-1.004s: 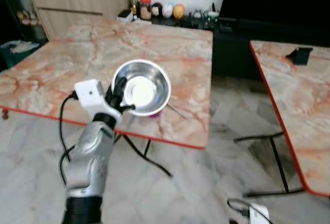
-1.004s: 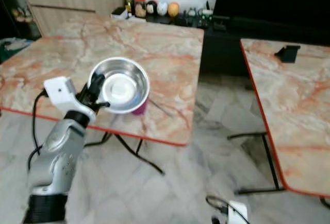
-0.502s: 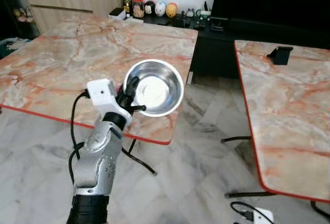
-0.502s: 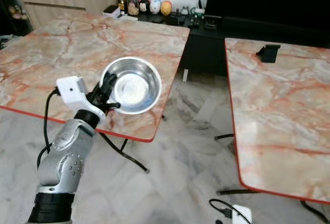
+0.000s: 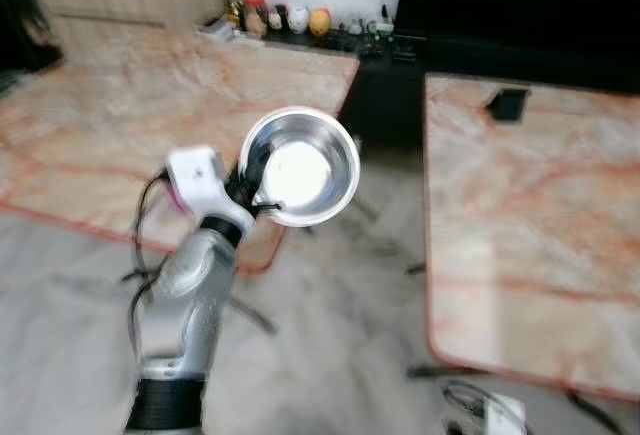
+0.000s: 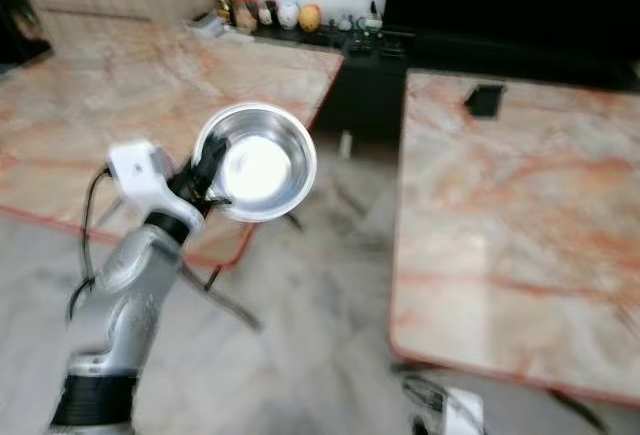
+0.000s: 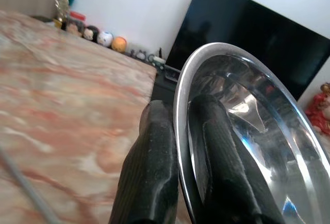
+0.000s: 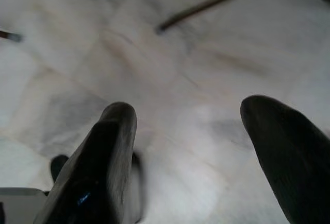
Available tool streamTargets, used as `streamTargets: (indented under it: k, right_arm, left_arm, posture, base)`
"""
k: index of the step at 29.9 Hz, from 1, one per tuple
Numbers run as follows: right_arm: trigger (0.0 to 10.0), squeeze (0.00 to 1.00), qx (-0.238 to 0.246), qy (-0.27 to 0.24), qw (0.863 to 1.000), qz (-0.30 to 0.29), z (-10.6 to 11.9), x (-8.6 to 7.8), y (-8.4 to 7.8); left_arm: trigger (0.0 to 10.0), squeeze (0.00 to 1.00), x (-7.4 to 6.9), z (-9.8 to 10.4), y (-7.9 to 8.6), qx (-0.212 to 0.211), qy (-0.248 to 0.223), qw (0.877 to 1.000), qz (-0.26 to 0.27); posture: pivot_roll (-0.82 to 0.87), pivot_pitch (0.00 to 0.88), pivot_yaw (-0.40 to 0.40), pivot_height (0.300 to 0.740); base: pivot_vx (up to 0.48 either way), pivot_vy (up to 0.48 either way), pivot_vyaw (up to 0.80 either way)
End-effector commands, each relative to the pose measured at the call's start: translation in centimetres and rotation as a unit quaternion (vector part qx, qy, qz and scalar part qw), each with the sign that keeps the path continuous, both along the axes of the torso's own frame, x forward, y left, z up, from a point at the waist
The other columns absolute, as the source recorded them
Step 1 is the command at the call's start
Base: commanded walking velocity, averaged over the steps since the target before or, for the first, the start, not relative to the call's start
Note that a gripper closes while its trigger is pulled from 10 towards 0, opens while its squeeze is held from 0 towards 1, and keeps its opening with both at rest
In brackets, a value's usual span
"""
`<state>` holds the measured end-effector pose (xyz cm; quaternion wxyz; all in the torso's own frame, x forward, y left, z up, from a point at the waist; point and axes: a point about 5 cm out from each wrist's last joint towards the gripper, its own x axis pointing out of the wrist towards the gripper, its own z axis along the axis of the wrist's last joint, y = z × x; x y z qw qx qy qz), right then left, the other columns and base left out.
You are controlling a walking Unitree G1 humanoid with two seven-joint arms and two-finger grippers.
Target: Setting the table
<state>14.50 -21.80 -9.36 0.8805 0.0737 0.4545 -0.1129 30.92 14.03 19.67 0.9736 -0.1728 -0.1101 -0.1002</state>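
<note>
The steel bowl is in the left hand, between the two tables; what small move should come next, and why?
Probably carry the steel bowl rightward until it is over the right table. The left hand pinches its rim, one finger inside, and the bowl hangs over bare floor.

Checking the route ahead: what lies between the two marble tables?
Bare marble floor separates the left table from the right table, seen in both eye views.

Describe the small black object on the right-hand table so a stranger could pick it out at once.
Start from the marble-patterned table with the red edge on the robot's right. Look to its far corner, just below the dark TV screen: there sits a small black object. It is the one dark item on that pale orange-veined tabletop.
</note>
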Motion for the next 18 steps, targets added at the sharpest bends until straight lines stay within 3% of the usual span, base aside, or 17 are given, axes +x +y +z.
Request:
streamTargets:
  k: [1,11,18]
  right_arm:
    - [10.0,0.00,-0.009,0.003,1.000,-0.005,0.08,-0.20,-0.74]
    - [10.0,0.00,-0.010,0.004,1.000,-0.003,0.11,-0.16,-0.83]
    - [10.0,0.00,-0.011,0.002,1.000,0.000,0.14,-0.10,-0.85]
  left_arm:
    - [10.0,0.00,-0.02,0.71,-1.11,-0.006,-0.015,1.000,-0.019]
    - [10.0,0.00,0.03,0.74,-0.97,-0.007,-0.015,1.000,-0.014]
    - [10.0,0.00,0.07,0.75,-0.84,-0.007,-0.015,1.000,-0.009]
  posture:
    - [0.11,0.000,-0.057,0.740]
    - [0.11,0.000,-0.063,0.740]
    - [0.11,0.000,-0.064,0.740]
  base:
    - [0.000,-0.304,-0.66]
    - [0.000,-0.317,-0.58]
    - [0.000,-0.304,0.00]
